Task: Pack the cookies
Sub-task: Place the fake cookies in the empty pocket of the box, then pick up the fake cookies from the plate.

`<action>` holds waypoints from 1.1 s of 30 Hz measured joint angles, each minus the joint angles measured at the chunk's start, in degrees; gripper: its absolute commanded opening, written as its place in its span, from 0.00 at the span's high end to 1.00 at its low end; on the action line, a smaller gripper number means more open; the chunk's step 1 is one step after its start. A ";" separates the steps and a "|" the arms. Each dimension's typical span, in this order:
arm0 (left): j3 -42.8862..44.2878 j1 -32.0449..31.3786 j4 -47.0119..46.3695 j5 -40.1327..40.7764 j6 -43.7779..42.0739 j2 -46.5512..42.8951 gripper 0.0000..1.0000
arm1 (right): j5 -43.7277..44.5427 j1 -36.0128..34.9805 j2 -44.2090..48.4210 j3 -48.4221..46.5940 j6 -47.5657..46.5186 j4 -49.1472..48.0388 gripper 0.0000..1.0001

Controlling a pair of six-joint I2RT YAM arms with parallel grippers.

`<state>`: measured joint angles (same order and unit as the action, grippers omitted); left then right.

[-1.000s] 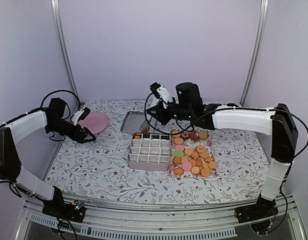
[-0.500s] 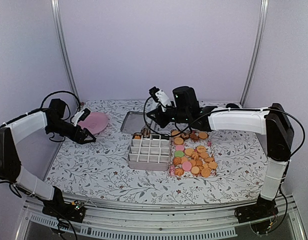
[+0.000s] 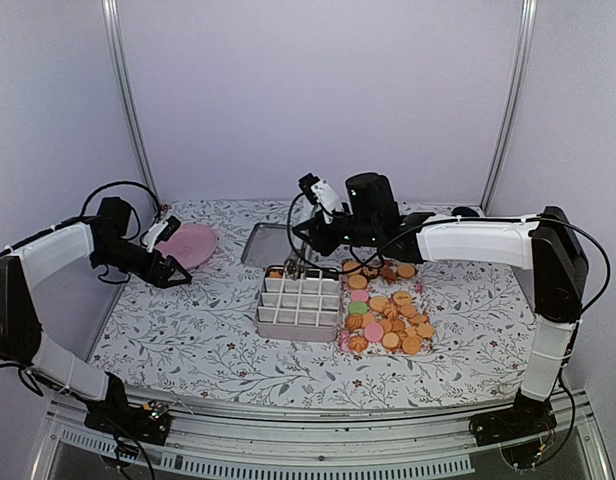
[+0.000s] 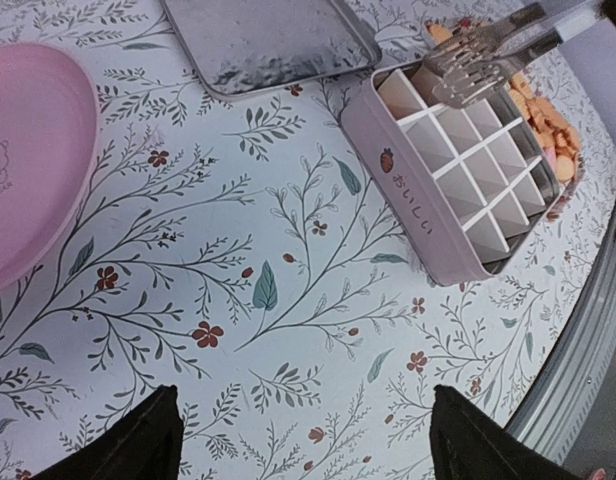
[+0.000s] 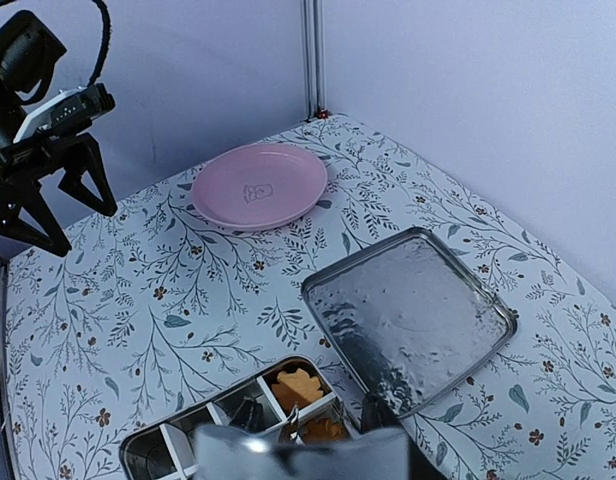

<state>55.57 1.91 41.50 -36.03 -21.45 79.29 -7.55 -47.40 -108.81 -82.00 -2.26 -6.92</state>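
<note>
We log: right claw (image 3: 306,240) pinching tongs (image 4: 483,50) above divided box (image 4: 428,225) far corner, presumably to fill cell. Cookies (image 3: 388,318) mostly heaped beside box; few inside. Left claw (image 3: 176,272) spread, idle near plate (image 3: 188,243), clear of work.

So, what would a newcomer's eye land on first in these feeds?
The heap of orange, pink and green cookies in the middle, just right of the divided box. Next, the metal tongs poised over that box's far left corner, where cookies already sit. Then the pink plate off at far left.
</note>
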 measured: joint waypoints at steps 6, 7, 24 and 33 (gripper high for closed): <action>0.00 0.00 0.00 -0.02 0.00 -0.22 0.15 | 0.70 0.00 1.14 0.00 -0.07 0.02 0.72; 0.00 0.00 0.00 0.00 0.00 -0.22 0.15 | 0.96 0.00 1.70 0.13 -0.09 0.02 0.72; 0.00 0.02 0.09 -0.37 0.00 -0.22 0.15 | 9.79 2.19 31.98 27.36 0.94 1.36 0.68; 0.00 0.02 0.46 -0.44 0.00 -0.22 0.15 | 8.31 2.40 40.63 37.27 6.47 3.74 0.65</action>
<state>55.57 1.93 41.95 -36.47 -21.45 79.07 0.75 -44.99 -68.18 -44.73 4.21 -3.18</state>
